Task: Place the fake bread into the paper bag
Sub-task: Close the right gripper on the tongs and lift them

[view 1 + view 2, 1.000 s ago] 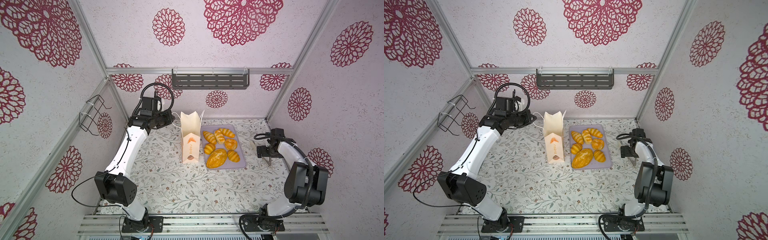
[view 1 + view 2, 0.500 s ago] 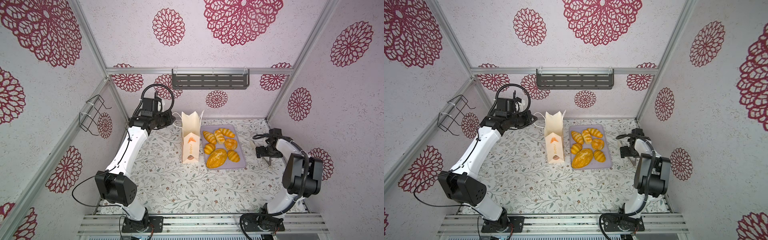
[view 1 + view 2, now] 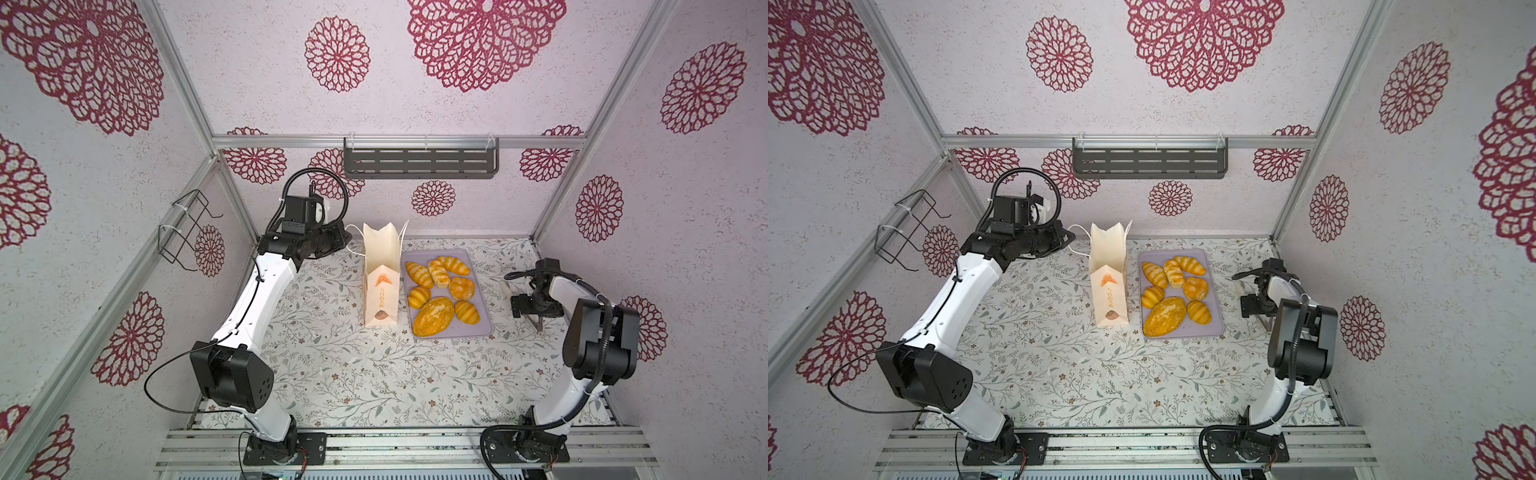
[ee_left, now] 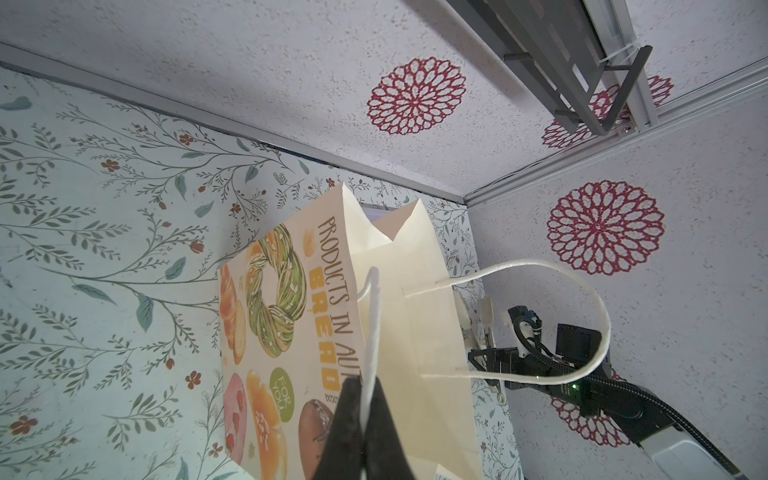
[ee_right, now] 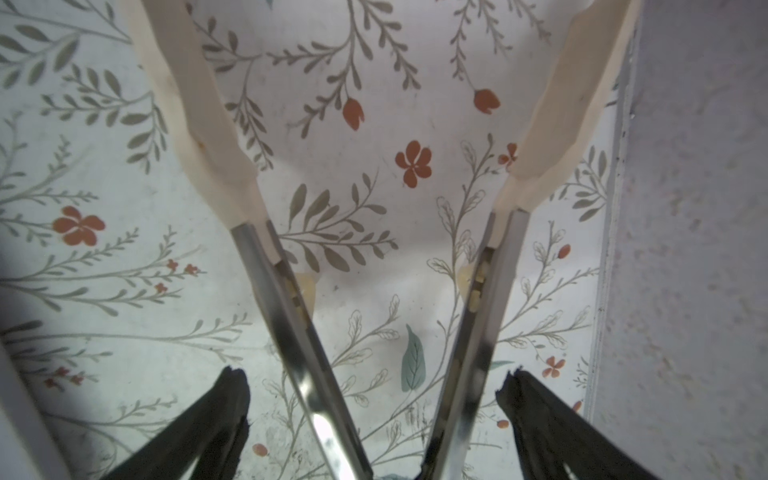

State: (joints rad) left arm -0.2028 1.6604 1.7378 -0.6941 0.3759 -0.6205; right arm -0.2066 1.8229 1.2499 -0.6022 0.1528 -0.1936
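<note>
The paper bag point(image 3: 381, 274) point(image 3: 1108, 274) stands upright with its mouth open, left of the lilac tray point(image 3: 478, 328). Several pieces of fake bread lie on the tray: a speckled oval loaf point(image 3: 433, 316), striped rolls point(image 3: 419, 274) and a round bun point(image 3: 461, 288). My left gripper point(image 4: 365, 384) point(image 3: 347, 240) is shut on the bag's near white cord handle point(image 4: 372, 316), behind and left of the bag. My right gripper point(image 5: 373, 374) point(image 3: 534, 307) hangs open over the mat right of the tray. Metal tongs point(image 5: 286, 291) with cream tips sit between its fingers.
A grey slotted shelf point(image 3: 419, 164) hangs on the back wall and a black wire rack point(image 3: 187, 232) on the left wall. The right wall rises close beside my right gripper. The bag's far handle point(image 4: 582, 291) loops out over the tray side.
The right arm's elbow has swung a little back and inward while its gripper stays near the same spot. The left arm, bag and bread have not visibly moved.
</note>
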